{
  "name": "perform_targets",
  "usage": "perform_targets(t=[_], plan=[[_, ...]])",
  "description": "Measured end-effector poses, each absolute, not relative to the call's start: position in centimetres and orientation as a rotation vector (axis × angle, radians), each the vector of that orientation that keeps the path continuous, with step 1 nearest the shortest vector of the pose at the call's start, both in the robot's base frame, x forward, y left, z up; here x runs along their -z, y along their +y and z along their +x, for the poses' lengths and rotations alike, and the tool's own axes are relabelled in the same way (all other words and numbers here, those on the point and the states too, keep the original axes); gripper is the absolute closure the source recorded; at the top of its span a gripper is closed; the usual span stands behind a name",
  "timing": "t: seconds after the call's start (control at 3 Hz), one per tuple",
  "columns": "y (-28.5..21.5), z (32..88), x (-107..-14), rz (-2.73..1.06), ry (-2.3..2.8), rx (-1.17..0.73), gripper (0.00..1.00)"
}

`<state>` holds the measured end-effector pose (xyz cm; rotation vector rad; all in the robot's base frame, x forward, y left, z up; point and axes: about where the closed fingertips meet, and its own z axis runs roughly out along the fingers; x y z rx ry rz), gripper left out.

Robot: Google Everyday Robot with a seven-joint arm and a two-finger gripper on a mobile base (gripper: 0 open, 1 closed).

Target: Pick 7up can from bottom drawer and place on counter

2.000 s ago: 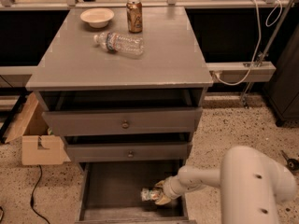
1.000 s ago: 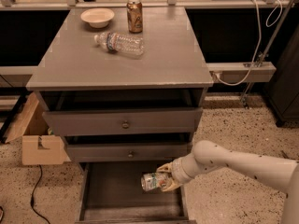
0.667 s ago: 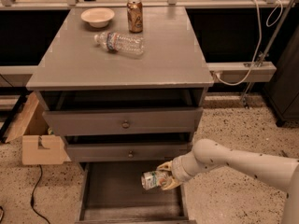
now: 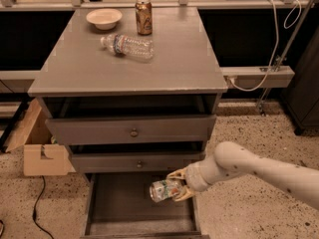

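The 7up can (image 4: 162,190), silver and green with a red spot, lies on its side in my gripper (image 4: 176,184). The gripper is shut on the can and holds it above the dark floor of the open bottom drawer (image 4: 119,208), near the drawer's right side. My pale arm reaches in from the lower right. The grey counter (image 4: 164,66) is the cabinet top, well above the can.
On the counter stand a white bowl (image 4: 103,18), a brown-gold can (image 4: 144,16) and a clear plastic bottle (image 4: 128,46) lying on its side. Two knobbed drawers (image 4: 133,131) sit above the open one. A cardboard box (image 4: 42,156) is at the left on the floor.
The gripper has lifted the can off the drawer floor and raised it a good way; it is still moving.
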<state>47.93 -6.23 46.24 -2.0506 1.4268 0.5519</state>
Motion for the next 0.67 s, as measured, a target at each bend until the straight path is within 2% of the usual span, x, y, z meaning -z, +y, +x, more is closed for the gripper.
perform_targets(t=[0.33,0.67], plan=[[-9.8,44.5,-57.0,-1.982,1.299,-0.451,1.00],[-13.3,42.9,-63.3,-1.914,1.305,-0.339,1.00]])
